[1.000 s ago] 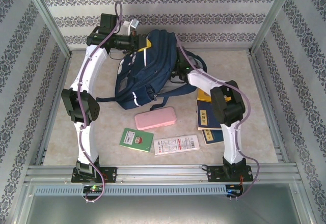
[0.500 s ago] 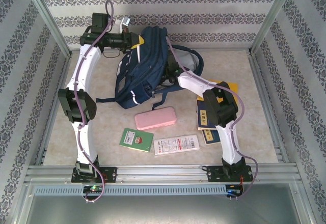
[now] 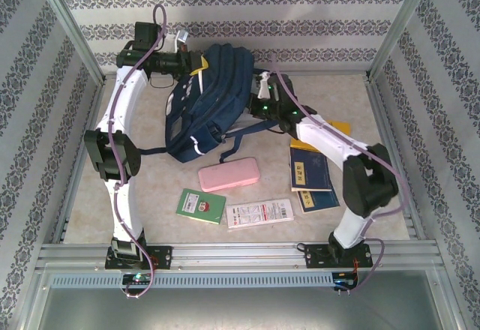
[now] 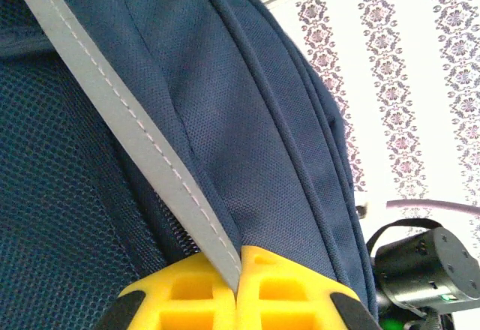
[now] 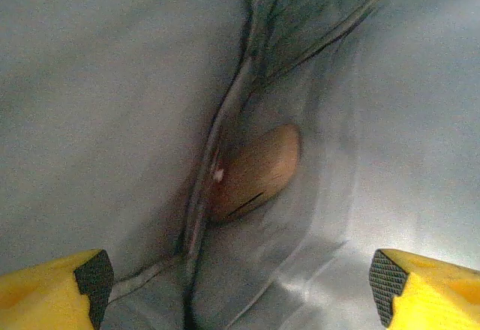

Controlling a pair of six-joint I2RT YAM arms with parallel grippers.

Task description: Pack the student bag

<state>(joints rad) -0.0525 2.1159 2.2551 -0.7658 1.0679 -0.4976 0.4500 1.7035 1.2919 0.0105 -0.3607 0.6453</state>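
Note:
The student bag [image 3: 214,97] lies at the back of the table, navy blue and tipped on its side. My left gripper [image 3: 196,64] holds its upper left edge. In the left wrist view the yellow fingers [image 4: 285,289] are shut on a grey stitched strip [image 4: 135,127] of the bag [image 4: 247,97]. My right wrist [image 3: 262,94] is at the bag's right side. In the right wrist view my right gripper [image 5: 240,281] stands wide open inside grey lining [image 5: 97,105], with a tan rounded object [image 5: 259,169] lying in a fold ahead of it.
In front of the bag lie a pink pencil case [image 3: 229,173], a green booklet [image 3: 201,205] and a white leaflet [image 3: 259,213]. Blue books [image 3: 309,171] and a yellow item [image 3: 339,127] sit under the right forearm. Metal rails frame the table.
The right arm has stretched out, its elbow swinging right and its wrist moving up to the bag's right side. The left gripper has pulled the bag's edge slightly left.

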